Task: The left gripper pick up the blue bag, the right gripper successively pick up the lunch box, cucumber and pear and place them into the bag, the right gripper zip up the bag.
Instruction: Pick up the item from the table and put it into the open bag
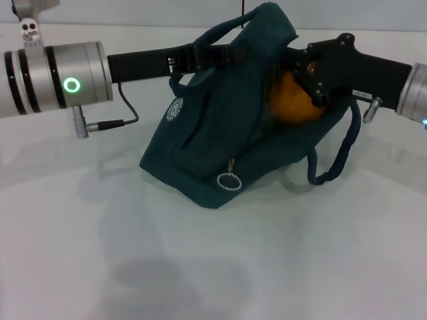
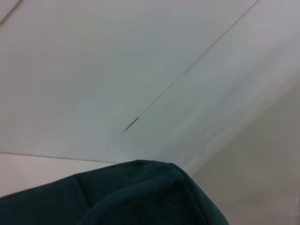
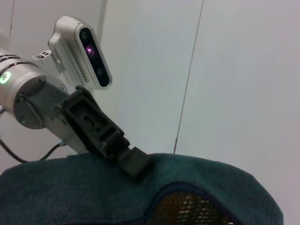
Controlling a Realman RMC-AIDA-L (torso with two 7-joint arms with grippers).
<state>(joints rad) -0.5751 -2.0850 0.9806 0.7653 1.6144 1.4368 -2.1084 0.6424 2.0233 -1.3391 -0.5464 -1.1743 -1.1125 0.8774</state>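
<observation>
The blue bag (image 1: pixel 213 140) stands tilted on the white table, held up at its top edge by my left gripper (image 1: pixel 220 52), which is shut on the fabric. The bag's ring pull (image 1: pixel 229 181) hangs at the front and its white logo (image 1: pixel 175 110) faces left. My right gripper (image 1: pixel 301 79) is at the bag's open mouth, shut on the fabric rim; the orange pear (image 1: pixel 293 103) sits inside. In the right wrist view the left gripper (image 3: pixel 132 161) clamps the bag rim (image 3: pixel 70 187), with the bag's shiny lining below. Bag fabric (image 2: pixel 140 197) fills the left wrist view's lower part. The lunch box and cucumber are out of view.
One bag handle (image 1: pixel 340 150) hangs loose to the right, onto the white table (image 1: pixel 200 267). A cable (image 1: pixel 110 123) hangs under the left arm's wrist. The left wrist camera (image 3: pixel 82 49) shows in the right wrist view.
</observation>
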